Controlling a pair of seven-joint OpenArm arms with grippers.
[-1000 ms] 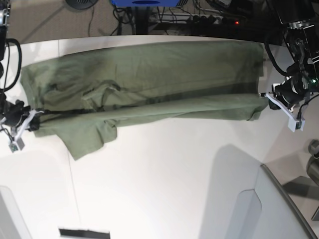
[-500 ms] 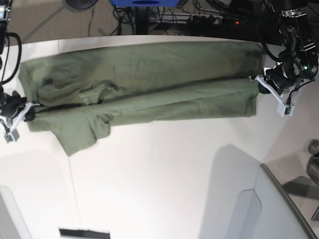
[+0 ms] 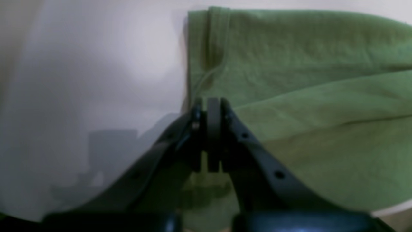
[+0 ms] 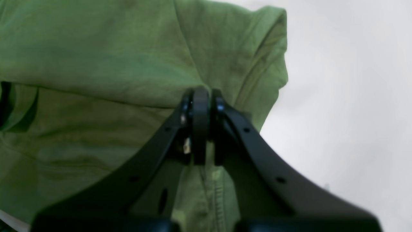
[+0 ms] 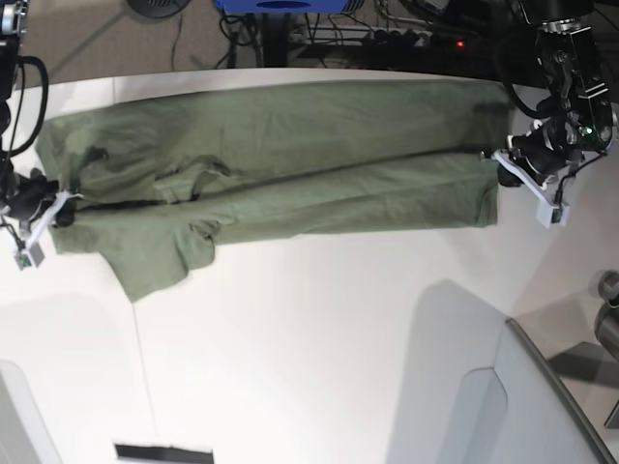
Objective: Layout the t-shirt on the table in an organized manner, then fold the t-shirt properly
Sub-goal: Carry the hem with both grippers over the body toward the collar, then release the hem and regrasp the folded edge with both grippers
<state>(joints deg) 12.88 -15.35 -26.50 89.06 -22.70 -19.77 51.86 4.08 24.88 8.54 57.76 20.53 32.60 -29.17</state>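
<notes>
**Olive-green shirt stretched between two closed grippers**

The plain olive-green, wrinkly cotton short-sleeved t-shirt [image 5: 271, 174] is lying lengthwise across the far part of the large, smooth, matte white tabletop [image 5: 319, 358], spanning almost the whole width of the base view. It is folded over along its length, so that a nearer layer is overlapping a farther one, with a dark crease running between them. One sleeve [image 5: 155, 261] is sticking out toward the near side of the table, close to the base view's left end.

The black left gripper [image 5: 505, 170], on the base view's right, is pinching the shirt's end there. In the left wrist view its jaws are standing pressed together with green fabric [image 3: 305, 96] caught at their tips, and the stitched hem [image 3: 212, 42] is lying flat on the white surface just beyond them.

The black right gripper [image 5: 60, 207], on the base view's left, is gripping the opposite end of the garment. The right wrist view is showing its jaws clamped together on a bunched fold of the cloth [image 4: 128, 64], with a seam line running under the fingers [image 4: 199, 106].

Dark cables [image 5: 242, 34] are lying on the floor past the table's far edge.
</notes>
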